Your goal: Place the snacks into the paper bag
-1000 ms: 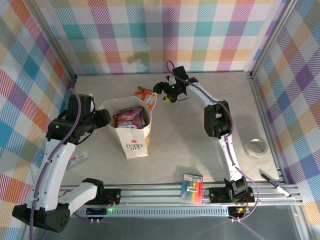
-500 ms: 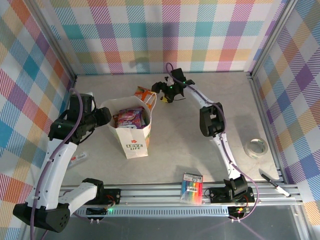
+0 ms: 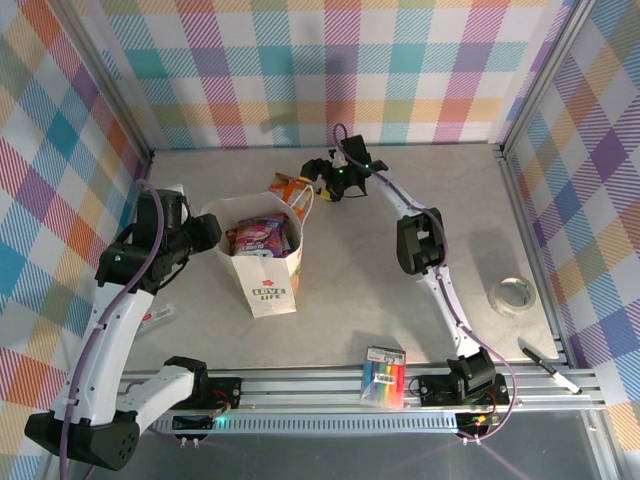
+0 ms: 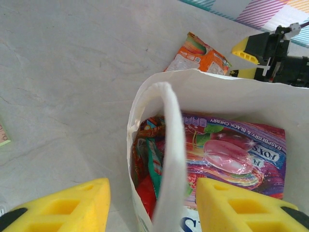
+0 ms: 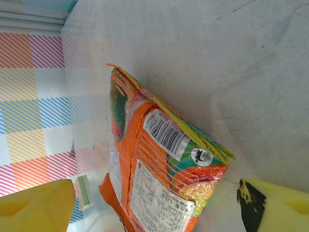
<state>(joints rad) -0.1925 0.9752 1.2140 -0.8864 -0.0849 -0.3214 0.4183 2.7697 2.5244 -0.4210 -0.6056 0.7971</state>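
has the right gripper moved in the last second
Yes. The right gripper has slid left in the top view, closing on the orange foil snack packet lying just beyond the white paper carrier bag, which stayed put.

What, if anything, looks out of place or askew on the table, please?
The orange packet lies on the table behind the paper bag, outside it, though other snacks are inside. The right gripper is open astride it. Nothing looks spilled or damaged.
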